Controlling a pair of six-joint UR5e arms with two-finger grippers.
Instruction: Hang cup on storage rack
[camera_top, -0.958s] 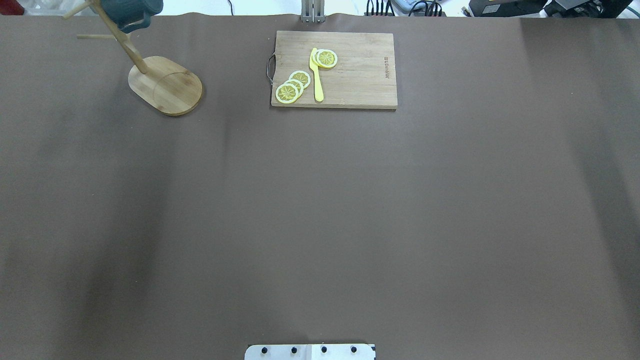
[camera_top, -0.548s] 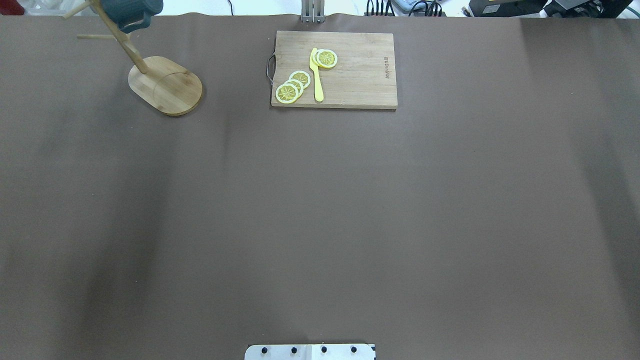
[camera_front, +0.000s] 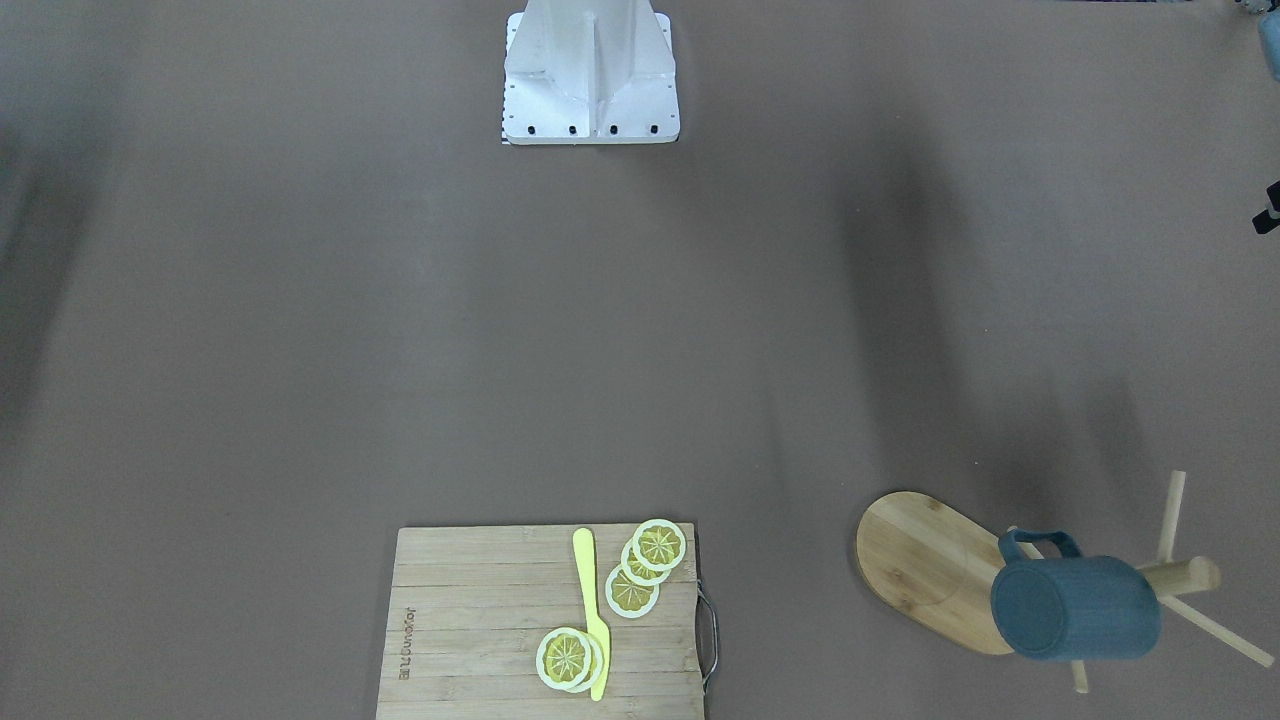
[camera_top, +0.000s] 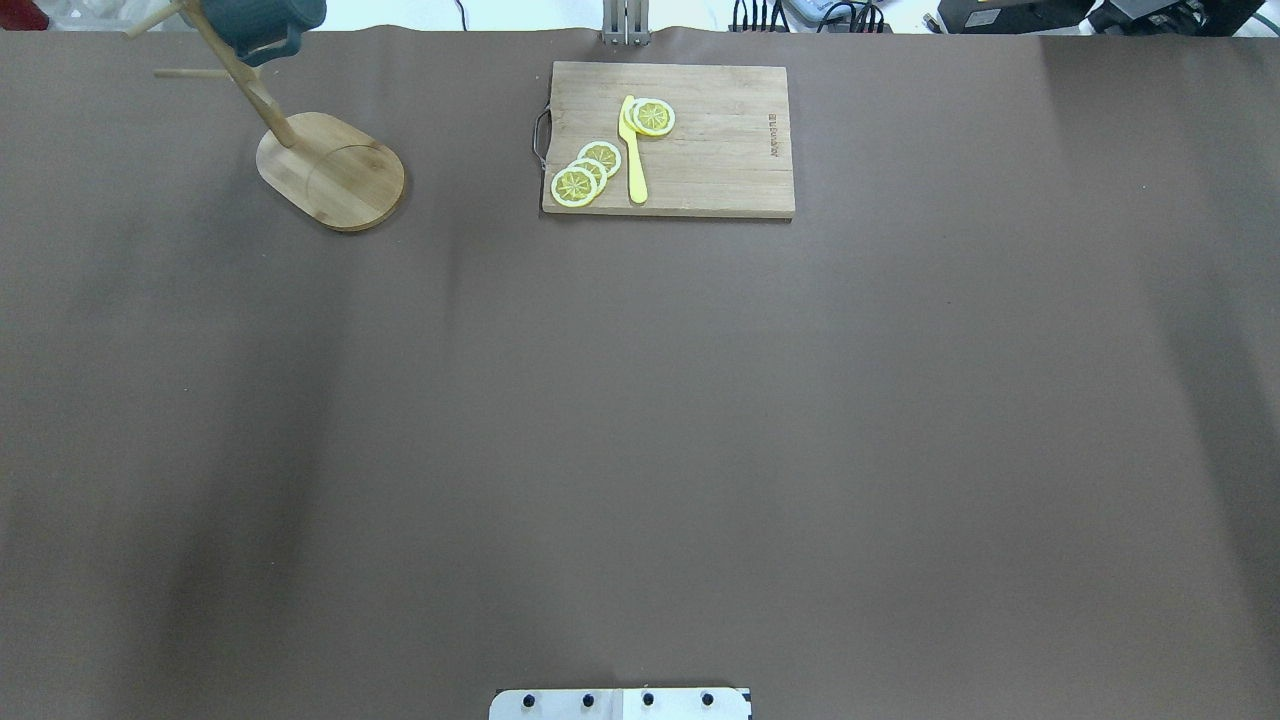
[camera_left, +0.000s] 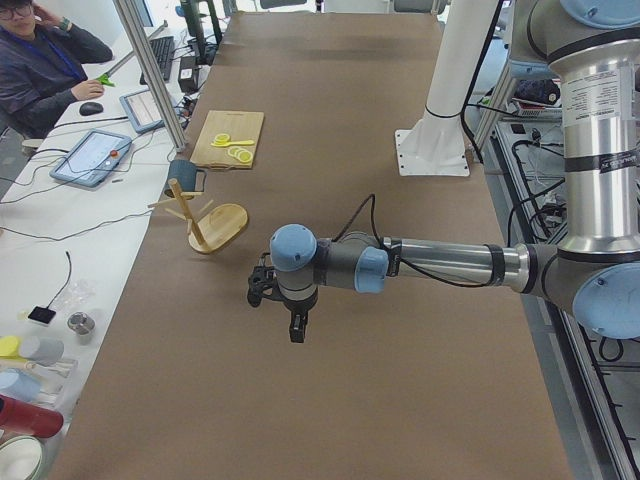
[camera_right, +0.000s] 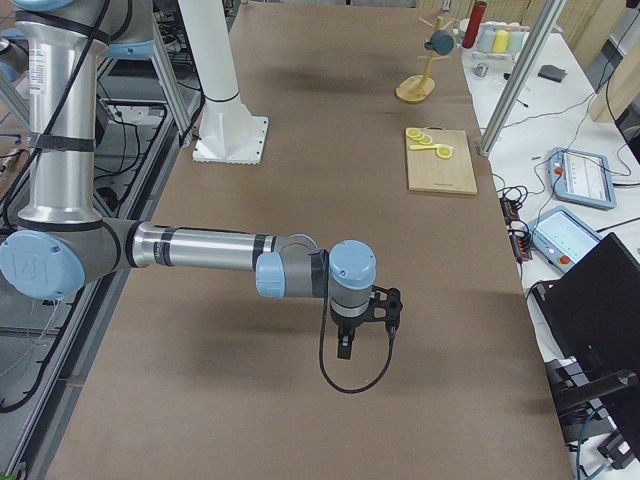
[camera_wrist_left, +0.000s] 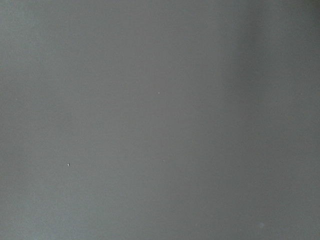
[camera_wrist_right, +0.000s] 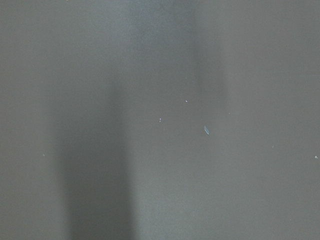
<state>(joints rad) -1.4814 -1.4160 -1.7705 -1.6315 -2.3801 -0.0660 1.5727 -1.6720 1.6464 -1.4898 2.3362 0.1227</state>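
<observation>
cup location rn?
The cup hangs on the storage rack above its base, at the table's far left corner in the overhead view. The cutting board lies to its right along the same far edge.

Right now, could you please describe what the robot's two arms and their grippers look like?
The left arm and right arm share silver tubes and light-blue joint caps. The left gripper and right gripper are black, each with a looping black cable.
</observation>
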